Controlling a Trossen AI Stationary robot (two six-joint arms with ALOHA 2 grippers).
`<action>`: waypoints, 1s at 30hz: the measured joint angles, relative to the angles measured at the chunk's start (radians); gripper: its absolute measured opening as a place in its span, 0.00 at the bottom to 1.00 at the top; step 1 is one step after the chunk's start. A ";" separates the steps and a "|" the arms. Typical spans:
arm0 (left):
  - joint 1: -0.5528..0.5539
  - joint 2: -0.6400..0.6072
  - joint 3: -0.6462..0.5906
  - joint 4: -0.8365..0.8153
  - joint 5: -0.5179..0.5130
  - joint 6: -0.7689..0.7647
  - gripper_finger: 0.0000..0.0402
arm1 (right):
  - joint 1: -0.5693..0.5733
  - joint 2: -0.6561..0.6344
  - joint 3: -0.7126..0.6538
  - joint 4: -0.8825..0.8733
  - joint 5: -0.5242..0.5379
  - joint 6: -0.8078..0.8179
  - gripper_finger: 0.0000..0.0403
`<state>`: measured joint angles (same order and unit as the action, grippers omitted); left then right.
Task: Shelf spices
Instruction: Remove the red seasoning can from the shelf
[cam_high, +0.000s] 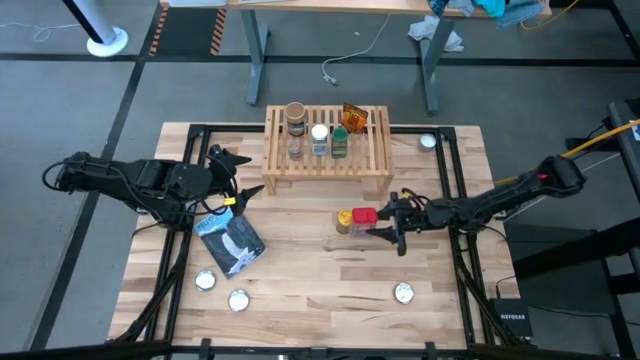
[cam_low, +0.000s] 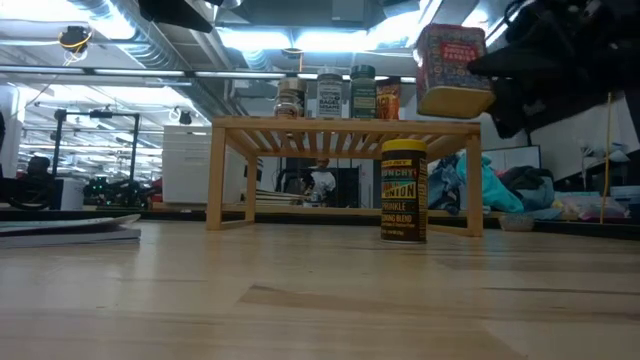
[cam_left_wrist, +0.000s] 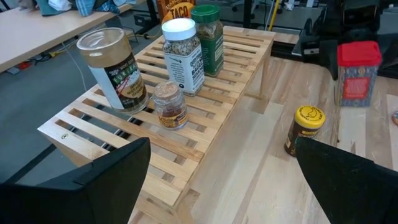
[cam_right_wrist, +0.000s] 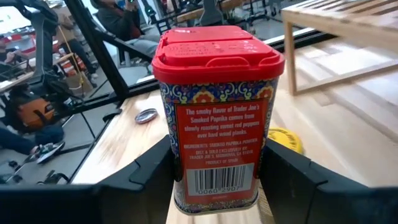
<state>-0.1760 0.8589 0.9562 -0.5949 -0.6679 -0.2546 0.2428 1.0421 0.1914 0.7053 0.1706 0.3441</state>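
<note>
The light-wood shelf (cam_high: 325, 155) stands at the table's far middle. On its slats stand a tan-lidded jar (cam_left_wrist: 114, 68), a small clear jar (cam_left_wrist: 170, 106), a white-lidded jar (cam_left_wrist: 183, 56) and a green-lidded jar (cam_left_wrist: 208, 37), with an orange packet (cam_high: 354, 117) behind them. A yellow-lidded jar (cam_high: 344, 221) stands on the table in front of the shelf. My right gripper (cam_high: 378, 220) is shut on the red tin (cam_right_wrist: 217, 112) beside that jar. My left gripper (cam_high: 245, 175) is open, by the shelf's left end, touching nothing. My right gripper pinches the red tin between its two fingers (cam_right_wrist: 152, 165), on the lower half of its two opposite sides (cam_right_wrist: 261, 155). The fingers come level from the table's right. The tin is lifted clear of the table, roughly upright, its red lid on top and its underside (cam_low: 455, 100) showing.
A blue-and-dark magazine (cam_high: 232, 238) lies near the left arm. Flat silver discs (cam_high: 428, 141) lie at the near edge (cam_high: 205, 281), (cam_high: 238, 299), (cam_high: 403, 292) and right of the shelf. Bare wood lies between the shelf and the near edge. People sit in the room beyond.
</note>
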 joint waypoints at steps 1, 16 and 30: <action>0.000 0.000 0.000 0.000 0.000 0.000 0.98 | 0.000 0.029 0.013 0.010 -0.005 0.008 0.51; 0.000 0.000 0.000 0.000 0.000 0.000 0.98 | 0.000 0.335 0.222 0.065 -0.042 -0.007 0.51; 0.000 0.000 0.000 0.000 0.000 0.000 0.98 | -0.001 0.573 0.420 0.064 0.001 -0.086 0.51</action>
<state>-0.1757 0.8589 0.9562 -0.5953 -0.6682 -0.2546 0.2420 1.6153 0.6111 0.7696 0.1716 0.2580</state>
